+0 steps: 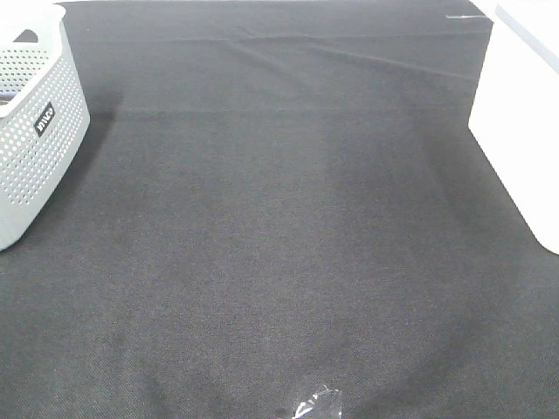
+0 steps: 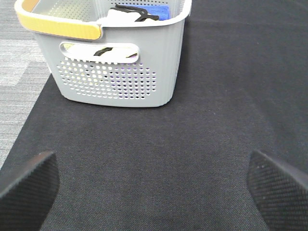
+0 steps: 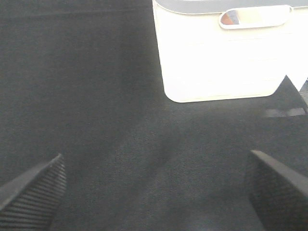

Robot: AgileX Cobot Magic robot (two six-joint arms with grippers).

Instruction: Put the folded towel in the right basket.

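Note:
The left basket [image 1: 35, 122] is grey and perforated, at the far left of the black mat; in the left wrist view [image 2: 120, 53] it has a yellow handle and holds white and blue cloth items [image 2: 139, 13]. The right basket [image 1: 524, 122] is white, at the right edge; it also shows in the right wrist view [image 3: 226, 53]. A folded towel lying loose on the mat is not in view. My left gripper [image 2: 154, 192] is open and empty, apart from the grey basket. My right gripper [image 3: 154, 192] is open and empty, apart from the white basket.
A black mat [image 1: 279, 227] covers the table. A small piece of clear plastic [image 1: 314, 406] lies at the mat's front edge. Grey floor [image 2: 19, 72] shows beside the mat in the left wrist view. Neither arm shows in the exterior high view.

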